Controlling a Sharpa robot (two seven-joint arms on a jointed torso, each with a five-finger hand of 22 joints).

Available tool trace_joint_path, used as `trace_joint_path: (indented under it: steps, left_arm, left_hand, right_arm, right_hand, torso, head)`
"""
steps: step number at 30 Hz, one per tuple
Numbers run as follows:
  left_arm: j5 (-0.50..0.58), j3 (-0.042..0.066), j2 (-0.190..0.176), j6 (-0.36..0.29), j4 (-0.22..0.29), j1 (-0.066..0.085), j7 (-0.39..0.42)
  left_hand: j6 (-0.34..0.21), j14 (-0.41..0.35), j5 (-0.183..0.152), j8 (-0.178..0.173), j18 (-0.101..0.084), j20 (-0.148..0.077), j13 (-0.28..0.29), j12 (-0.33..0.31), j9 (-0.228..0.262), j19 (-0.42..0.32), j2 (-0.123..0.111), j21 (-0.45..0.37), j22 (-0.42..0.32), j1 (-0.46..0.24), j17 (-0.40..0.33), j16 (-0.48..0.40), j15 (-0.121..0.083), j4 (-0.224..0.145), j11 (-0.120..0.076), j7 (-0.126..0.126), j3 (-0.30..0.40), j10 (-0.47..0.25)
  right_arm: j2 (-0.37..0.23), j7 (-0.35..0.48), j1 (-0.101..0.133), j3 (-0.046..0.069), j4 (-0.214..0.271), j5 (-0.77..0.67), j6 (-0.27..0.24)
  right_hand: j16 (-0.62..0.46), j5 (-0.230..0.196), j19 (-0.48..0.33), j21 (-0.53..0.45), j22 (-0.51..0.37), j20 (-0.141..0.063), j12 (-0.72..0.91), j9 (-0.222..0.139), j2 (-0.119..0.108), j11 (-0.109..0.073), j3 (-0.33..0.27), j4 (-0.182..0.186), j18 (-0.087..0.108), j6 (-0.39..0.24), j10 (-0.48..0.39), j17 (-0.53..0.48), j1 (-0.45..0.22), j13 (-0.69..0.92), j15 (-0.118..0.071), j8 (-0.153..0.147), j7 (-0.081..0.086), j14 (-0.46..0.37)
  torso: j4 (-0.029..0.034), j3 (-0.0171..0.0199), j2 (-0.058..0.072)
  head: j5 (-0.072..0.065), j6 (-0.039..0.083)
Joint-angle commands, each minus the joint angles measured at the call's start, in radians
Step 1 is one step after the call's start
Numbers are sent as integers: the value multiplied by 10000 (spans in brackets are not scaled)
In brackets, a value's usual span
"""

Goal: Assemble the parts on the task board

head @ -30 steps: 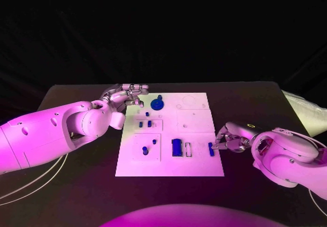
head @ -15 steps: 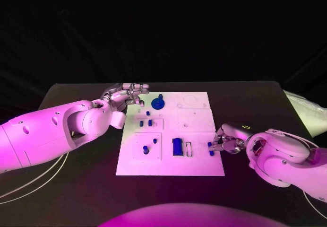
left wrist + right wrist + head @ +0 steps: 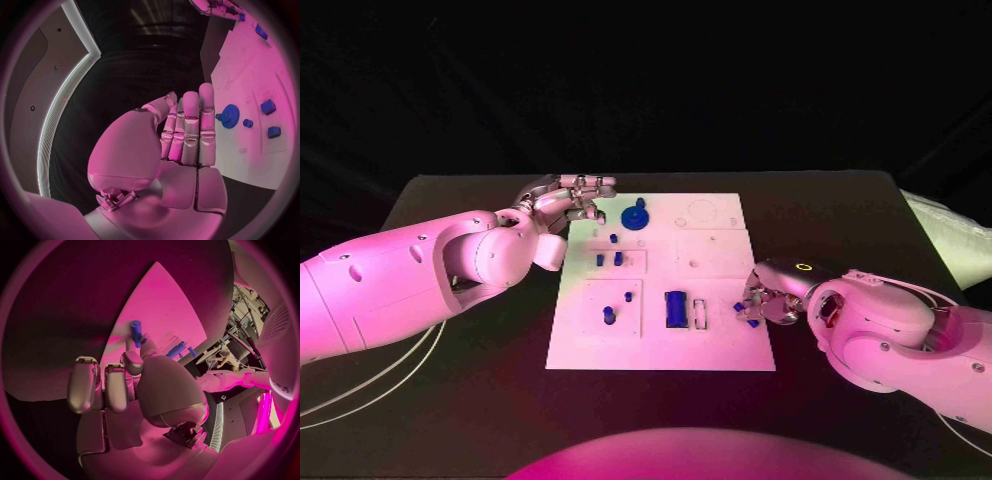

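A: What is my right robot hand [image 3: 764, 303] doing?
B: I see it pinching a small blue peg [image 3: 135, 330] at the white task board's [image 3: 718, 345] right edge.
A: And my left robot hand [image 3: 571, 198]?
B: Its fingers [image 3: 189, 131] are straight, pressed together and empty, upper left, beside the blue gear [image 3: 635, 217].

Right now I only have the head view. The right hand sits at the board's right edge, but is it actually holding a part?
Observer: Yes. In the right wrist view the right hand pinches a small blue peg between its thumb and a finger.
Operator: Anything in the left hand?
Observer: No. The left wrist view shows the left hand with its fingers straight and side by side, holding nothing.
Operator: Is it touching the gear?
Observer: It seems not. The blue gear lies on the task board beside the fingers, and a sliver of board shows between them.
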Motion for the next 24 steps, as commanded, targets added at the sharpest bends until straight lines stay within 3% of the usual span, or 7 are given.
trace_joint_path:
  steps: [1,9,12,19,24]
  left_arm:
    - [-36,6,11,194,13,-2,47]
    - [-37,6,4,211,25,-2,12]
    - [-39,6,4,220,28,-2,2]
    - [-71,6,2,230,33,-2,-3]
    - [-76,6,4,227,36,-2,-5]
  left_hand:
    - [-72,-89,30,52,195,12,4,41,-15,-33,55,-66,-14,-67,-10,17,7,0,-12,-26,-40,-74]
    - [-74,-91,31,53,195,12,4,43,-15,-34,55,-67,-14,-67,-12,18,7,-1,-12,-25,-41,-77]
    - [-83,-100,31,57,195,14,2,55,-16,-37,57,-75,-18,-70,-21,19,10,-6,-9,-23,-43,-91]
    - [-83,-100,31,57,195,14,2,55,-16,-37,57,-75,-18,-70,-21,19,10,-6,-9,-23,-43,-91]
    - [-83,-100,31,57,195,14,2,55,-16,-37,57,-75,-18,-70,-21,19,10,-6,-9,-23,-43,-91]
  right_arm:
    - [74,-254,-172,-136,-124,-609,1482]
    - [183,-299,-189,-138,-170,-895,1970]
    - [205,-317,-190,-139,-171,-938,1897]
    - [178,-402,-188,-136,-61,-161,866]
    - [87,-431,-105,-121,98,1343,-311]
  right_hand:
    - [-39,-44,44,-4,22,-7,-62,-90,13,-76,23,-48,-147,46,24,18,115,13,-26,-50,-11,606]
    - [-59,-45,31,-21,-9,-7,-139,-96,-7,-71,33,-60,-141,48,-11,-12,123,-44,-25,-63,-5,599]
    - [-59,128,30,-21,0,-10,-166,-110,19,-76,128,-107,-142,81,-24,0,194,-52,-28,-86,-11,598]
    - [0,720,75,25,90,-54,-217,-136,302,-135,505,-2,-154,195,33,111,128,-82,-70,-136,-74,624]
    - [13,1376,80,21,81,-103,-248,-148,260,-154,818,117,-152,234,81,142,-37,-89,-96,-195,-99,631]
  torso:
    - [-3,-6,1]
    - [-5,-8,-3]
    - [5,-11,-1]
    - [8,-5,-3]
    - [16,-11,3]
  head:
    - [7,-3]
    - [-5,-3]
    - [-13,-1]
    - [-11,8]
    - [-11,11]
